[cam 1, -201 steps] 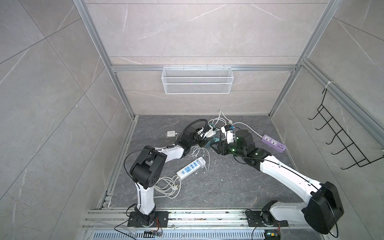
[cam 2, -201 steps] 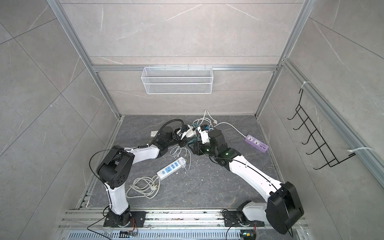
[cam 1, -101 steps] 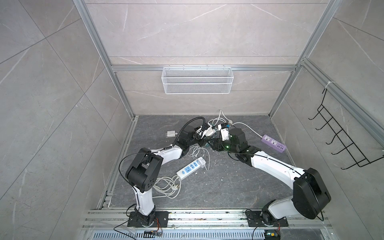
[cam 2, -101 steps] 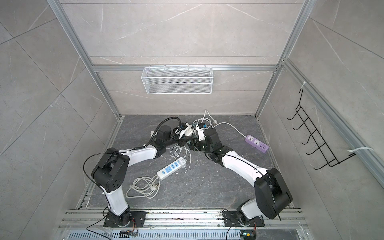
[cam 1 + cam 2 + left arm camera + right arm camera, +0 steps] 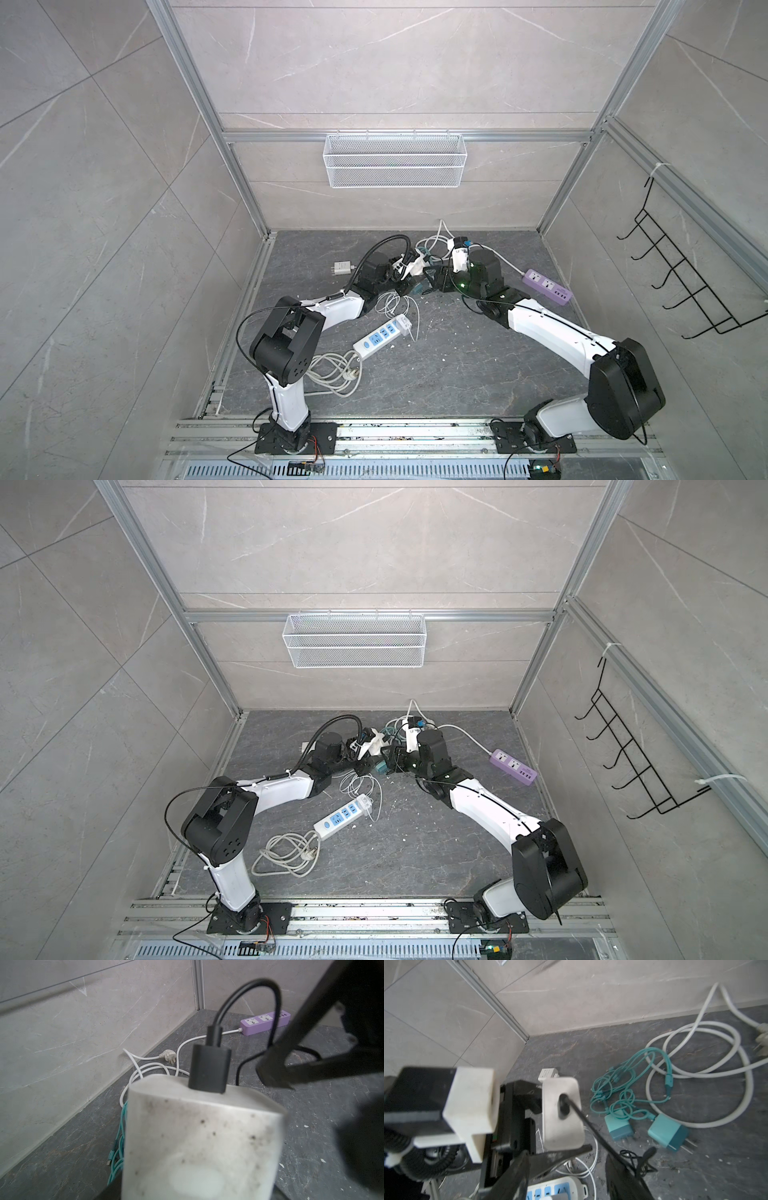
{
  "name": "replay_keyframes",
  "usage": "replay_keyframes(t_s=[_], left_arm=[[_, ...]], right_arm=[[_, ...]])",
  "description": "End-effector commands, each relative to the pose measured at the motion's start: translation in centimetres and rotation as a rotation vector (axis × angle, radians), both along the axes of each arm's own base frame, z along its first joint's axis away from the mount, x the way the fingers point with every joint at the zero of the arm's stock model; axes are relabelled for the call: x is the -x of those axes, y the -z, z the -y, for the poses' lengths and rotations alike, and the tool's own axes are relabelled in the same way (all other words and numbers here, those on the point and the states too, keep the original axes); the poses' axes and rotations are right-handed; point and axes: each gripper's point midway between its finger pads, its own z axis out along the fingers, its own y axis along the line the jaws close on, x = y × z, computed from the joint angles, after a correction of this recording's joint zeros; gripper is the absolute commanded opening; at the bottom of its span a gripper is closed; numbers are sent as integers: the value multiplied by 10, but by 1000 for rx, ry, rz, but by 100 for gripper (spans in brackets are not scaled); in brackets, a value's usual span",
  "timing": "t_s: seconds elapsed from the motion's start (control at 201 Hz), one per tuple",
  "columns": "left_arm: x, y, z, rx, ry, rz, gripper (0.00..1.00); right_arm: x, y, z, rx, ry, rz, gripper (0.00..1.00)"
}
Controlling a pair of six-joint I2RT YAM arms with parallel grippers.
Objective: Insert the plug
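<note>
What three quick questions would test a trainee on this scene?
1. True or false: the black plug sits in the white cube.
2. How many teal chargers lie on the floor? A one, B two, C four.
3. Fill in: the strip near the right wall is ____ in colour.

Key: 1 true; 2 B; 3 purple.

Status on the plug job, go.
Left claw shut on white socket block. Right claw open beside it. Black plug looks seated in block. Its cable trails past right claw's jaws.
</note>
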Motion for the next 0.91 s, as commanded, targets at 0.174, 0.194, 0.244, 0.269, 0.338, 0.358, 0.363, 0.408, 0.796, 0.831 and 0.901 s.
replay_keyframes(t_s=[0.174,0.194,0.244,0.269,0.338,0.358,0.363,0.408,0.796,0.831,0.901], left_arm=[[9,-50,2,94,36,75,34],[10,-50,2,95,36,76,34],[9,-52,2,100,32,74,34],[8,-52,2,101,32,73,34],[8,-53,3,107,35,70,33],[9,-53,4,109,38,69,33],[9,-53,4,109,39,69,33],[10,-55,4,117,43,69,33],[14,-63,6,139,61,63,33],[13,-63,6,138,60,63,33],[13,-63,7,136,65,58,32]], right_arm=[[-17,-27,-15,-89,-33,41,57],[-17,-27,-16,-94,-39,39,57],[-15,-27,-19,-104,-54,38,55],[-14,-28,-20,-109,-59,37,55],[-13,-25,-21,-110,-71,29,53],[-13,-24,-22,-108,-73,26,53],[-13,-24,-22,-108,-73,26,53],[-13,-22,-23,-106,-80,23,53],[-15,-12,-36,-119,-134,-9,45],[-15,-13,-37,-120,-137,-8,43],[-14,-14,-36,-122,-137,-4,39]])
